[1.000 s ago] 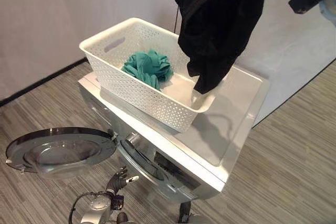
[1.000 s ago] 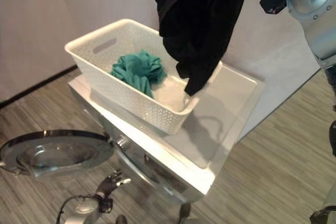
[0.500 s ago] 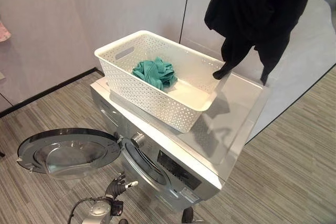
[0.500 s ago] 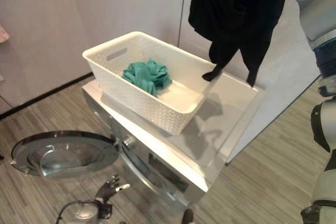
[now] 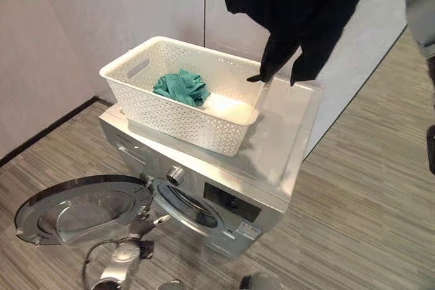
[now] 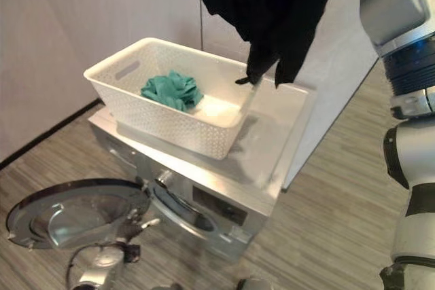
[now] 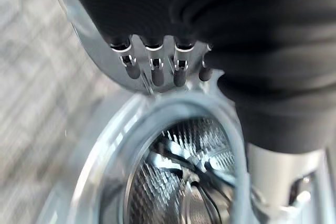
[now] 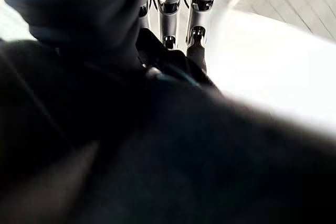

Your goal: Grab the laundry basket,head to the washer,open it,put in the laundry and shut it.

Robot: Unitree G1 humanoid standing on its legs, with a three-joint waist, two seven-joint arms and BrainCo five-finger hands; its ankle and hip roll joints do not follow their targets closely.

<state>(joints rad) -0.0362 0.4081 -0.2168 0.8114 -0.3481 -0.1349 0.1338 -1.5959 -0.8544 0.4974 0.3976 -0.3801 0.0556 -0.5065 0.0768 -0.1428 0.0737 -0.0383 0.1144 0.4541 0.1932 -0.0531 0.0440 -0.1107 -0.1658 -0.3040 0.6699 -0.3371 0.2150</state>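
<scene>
The right hand (image 8: pixel 170 11) has its fingers curled into a black cloth garment (image 5: pixel 299 5) and holds it up high, so the garment hangs above the back right part of the top of the silver front-loading washing machine (image 5: pixel 224 195), with its lowest ends just over the far right rim of the basket. The white perforated plastic laundry basket (image 5: pixel 180 110) stands on the left half of the washer top, near its front edge. Inside it, toward the left end, lies a crumpled teal green cloth (image 5: pixel 181 87). The round glass-and-chrome washer door (image 5: pixel 81 207) is swung fully open to the left, low over the striped grey floor (image 5: pixel 367 188). The left hand (image 7: pixel 155 64) is down in front of the open drum, its fingers straight and relaxed, holding nothing.
</scene>
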